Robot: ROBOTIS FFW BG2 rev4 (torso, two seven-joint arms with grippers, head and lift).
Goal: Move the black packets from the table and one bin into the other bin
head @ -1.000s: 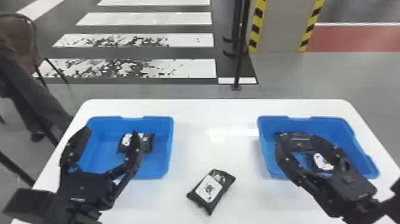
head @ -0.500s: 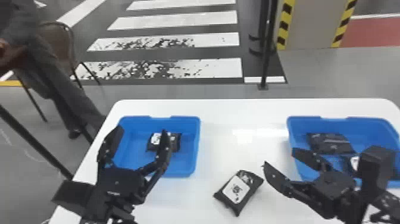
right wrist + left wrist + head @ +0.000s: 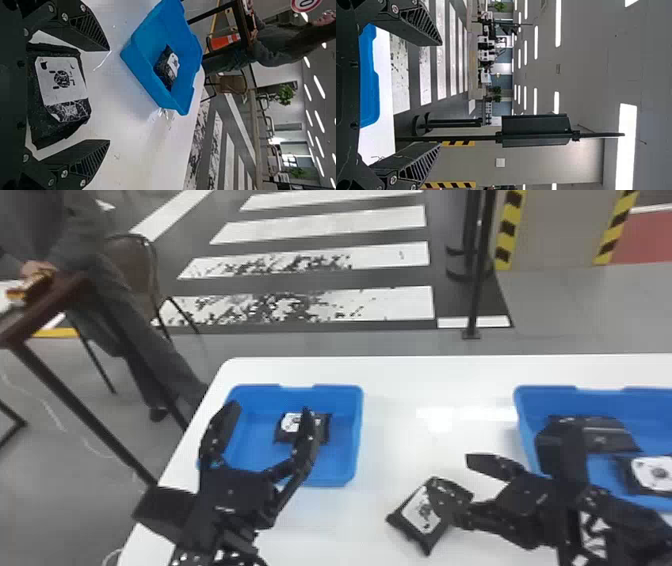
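Observation:
My left gripper (image 3: 271, 410) stands open in front of and over the left blue bin (image 3: 345, 482), which holds one black packet (image 3: 287, 435). In the left wrist view the left gripper (image 3: 441, 93) has its fingers wide apart. My right gripper (image 3: 462, 485) is open at the black packet on the table (image 3: 422, 515), one finger overlapping its right part. The right wrist view shows that packet (image 3: 59, 91) lying between the spread fingers of the right gripper (image 3: 109, 95). In the right blue bin (image 3: 522, 405) lie two black packets, one behind (image 3: 607, 435) and one nearer (image 3: 650, 475).
The white table (image 3: 400, 380) carries both bins, with the loose packet between them. Behind it stands a black post (image 3: 477, 290). At the left are a dark side table (image 3: 50, 305) and a chair (image 3: 132, 265).
The view has turned left, shifting the scene rightward. My right gripper has moved from over the right bin to the table packet. My left gripper remains open by the left bin.

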